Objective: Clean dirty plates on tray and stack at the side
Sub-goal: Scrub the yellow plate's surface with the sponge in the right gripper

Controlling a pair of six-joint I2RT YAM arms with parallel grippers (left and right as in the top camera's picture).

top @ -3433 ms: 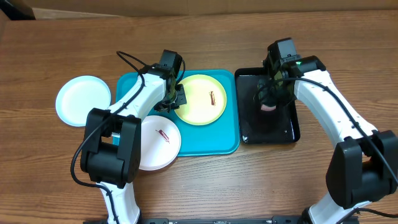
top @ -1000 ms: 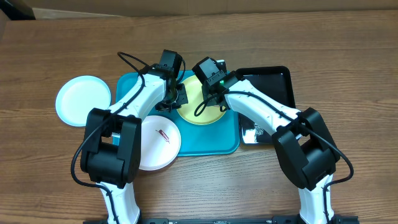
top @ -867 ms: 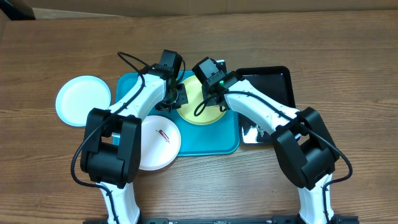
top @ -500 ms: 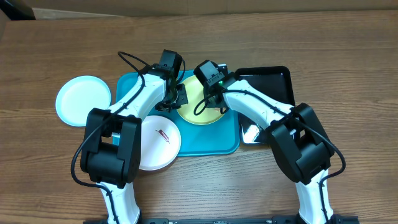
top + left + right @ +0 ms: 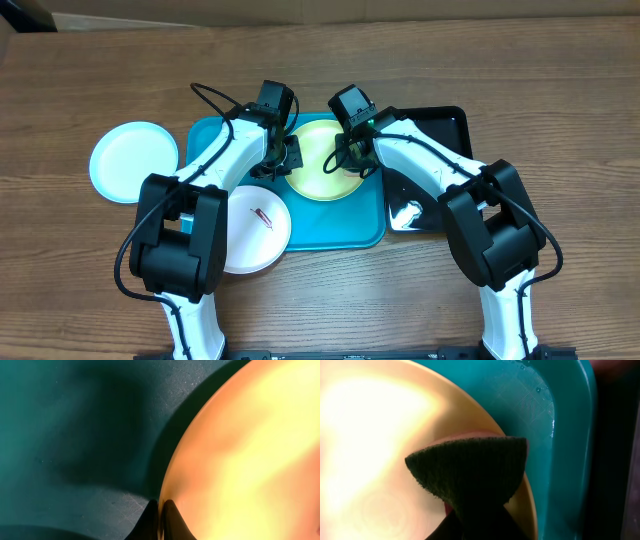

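Here, yellow-green plate (image 5: 312,176) flat in tray (image 5: 335,226), rim in narrow left gripper (image 5: 161,517), sponge (image 5: 470,475) in right gripper (image 5: 352,160).

wooden table (image 5: 320,300), black tray (image 5: 452,124), scrub pad (image 5: 470,475)

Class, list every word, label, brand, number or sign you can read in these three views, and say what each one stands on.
None: no view shows any readable text.
The yellow-green plate, white plate, pale blue plate, turquoise tray, black tray and scouring pad carry no print.
The red-brown streak on the white plate is a smudge, not writing.
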